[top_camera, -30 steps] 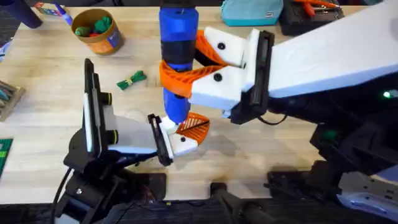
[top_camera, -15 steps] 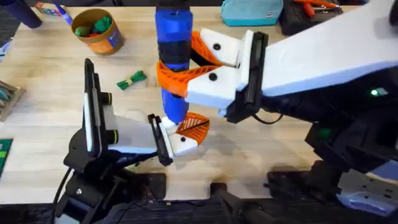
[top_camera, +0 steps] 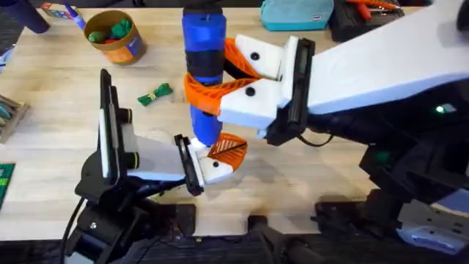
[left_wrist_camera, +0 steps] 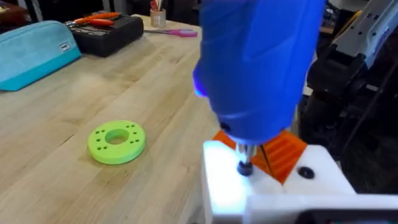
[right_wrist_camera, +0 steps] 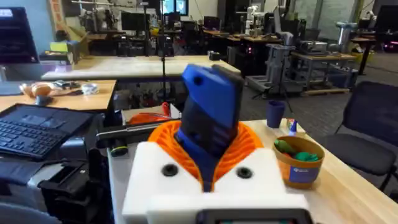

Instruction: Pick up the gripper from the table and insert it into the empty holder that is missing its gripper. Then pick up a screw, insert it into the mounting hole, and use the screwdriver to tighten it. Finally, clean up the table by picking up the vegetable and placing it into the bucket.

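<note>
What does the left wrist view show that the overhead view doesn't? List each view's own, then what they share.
Left wrist alone: a green disc on the table and the bit meeting the white block. Overhead alone: the bucket, a green vegetable on the table, and the right gripper clamped on the screwdriver. Shared: screwdriver, teal pouch, the gripper mounted on the holder.
</note>
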You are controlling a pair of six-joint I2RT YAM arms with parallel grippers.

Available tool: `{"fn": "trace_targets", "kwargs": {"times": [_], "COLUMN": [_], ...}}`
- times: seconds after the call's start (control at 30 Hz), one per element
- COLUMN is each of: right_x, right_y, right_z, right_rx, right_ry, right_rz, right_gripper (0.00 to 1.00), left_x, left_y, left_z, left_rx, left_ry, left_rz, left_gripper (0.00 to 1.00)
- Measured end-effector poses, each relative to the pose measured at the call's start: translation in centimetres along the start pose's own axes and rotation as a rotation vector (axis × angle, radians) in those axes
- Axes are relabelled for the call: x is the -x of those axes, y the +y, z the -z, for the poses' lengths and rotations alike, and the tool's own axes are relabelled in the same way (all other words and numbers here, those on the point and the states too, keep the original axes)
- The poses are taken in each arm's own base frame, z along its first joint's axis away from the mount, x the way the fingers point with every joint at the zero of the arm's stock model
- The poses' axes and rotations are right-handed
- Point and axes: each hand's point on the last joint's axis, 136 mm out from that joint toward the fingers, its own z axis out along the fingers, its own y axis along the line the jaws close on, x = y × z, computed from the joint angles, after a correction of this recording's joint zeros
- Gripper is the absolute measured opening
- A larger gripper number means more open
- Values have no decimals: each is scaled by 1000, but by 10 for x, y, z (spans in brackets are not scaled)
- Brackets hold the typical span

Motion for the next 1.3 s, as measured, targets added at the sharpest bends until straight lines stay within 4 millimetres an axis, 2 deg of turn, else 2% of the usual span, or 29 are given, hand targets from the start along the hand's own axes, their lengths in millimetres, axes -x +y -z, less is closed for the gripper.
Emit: {"fn": "trace_targets", "kwargs": {"times": [1.03, 1.13, 1.23, 1.3], "right_x": [1, 8, 31, 37], "right_y": [0, -3, -12, -17], "right_z": [0, 2, 7, 11], "right_rx": [3, -3, -33, -54], "right_ry": [-6, -51, -135, -154], "right_rz": [3, 24, 70, 79], "right_gripper": [48, 48, 48, 48], "left_x": [0, 0, 0, 0], "left_y": [0, 0, 0, 0], "left_z": [0, 0, 0, 0], "left_rx": [0, 3, 2, 3], "left_ry": [-1, -1, -1, -1], "left_rz": [1, 0, 0, 0], "left_gripper": [8, 8, 8, 8]}}
